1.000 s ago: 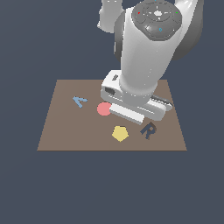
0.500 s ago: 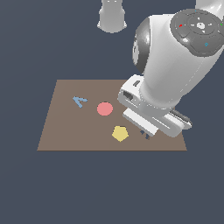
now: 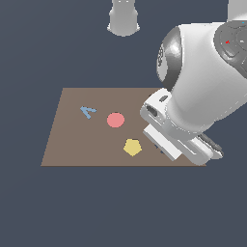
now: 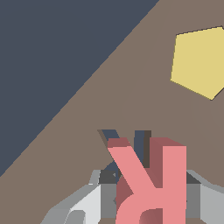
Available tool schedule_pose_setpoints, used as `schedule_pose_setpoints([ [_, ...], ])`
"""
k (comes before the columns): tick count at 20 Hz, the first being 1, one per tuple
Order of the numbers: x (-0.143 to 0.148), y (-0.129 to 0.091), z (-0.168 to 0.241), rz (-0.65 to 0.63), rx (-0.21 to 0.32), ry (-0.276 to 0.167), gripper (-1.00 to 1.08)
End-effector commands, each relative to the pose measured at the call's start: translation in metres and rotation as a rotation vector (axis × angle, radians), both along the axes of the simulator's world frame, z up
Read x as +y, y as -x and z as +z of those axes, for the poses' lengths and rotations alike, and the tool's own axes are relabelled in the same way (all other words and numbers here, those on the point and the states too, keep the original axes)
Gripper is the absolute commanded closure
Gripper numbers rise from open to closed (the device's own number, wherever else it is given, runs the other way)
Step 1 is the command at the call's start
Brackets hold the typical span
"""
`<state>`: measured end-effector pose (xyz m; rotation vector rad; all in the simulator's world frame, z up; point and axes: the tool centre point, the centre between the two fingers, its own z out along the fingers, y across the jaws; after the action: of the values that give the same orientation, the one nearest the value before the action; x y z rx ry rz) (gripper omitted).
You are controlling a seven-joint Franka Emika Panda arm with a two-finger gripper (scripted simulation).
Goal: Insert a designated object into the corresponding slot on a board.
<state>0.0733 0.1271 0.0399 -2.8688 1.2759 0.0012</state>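
The pincer point(image 4: 148, 197) grips the red letter R point(image 4: 151, 179) and holds it low over the board point(image 3: 72, 144), just above the dark slot point(image 4: 127, 144), near the yellow pentagon point(image 4: 199, 61), but the outlines do not yet match

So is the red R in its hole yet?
Not yet. The wrist view shows the red R between the gripper's fingers, with the dark R-shaped slot partly showing behind it.
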Motion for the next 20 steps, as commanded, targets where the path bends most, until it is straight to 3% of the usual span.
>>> schedule_pose_setpoints([
  [1,0.002,-0.004,0.0,-0.024,0.0,0.0,1.08],
  [16,0.004,-0.009,-0.01,-0.044,0.0,0.0,1.08],
  [17,0.004,-0.009,-0.01,-0.044,0.0,0.0,-0.92],
  [20,0.004,-0.009,-0.01,-0.044,0.0,0.0,-0.92],
])
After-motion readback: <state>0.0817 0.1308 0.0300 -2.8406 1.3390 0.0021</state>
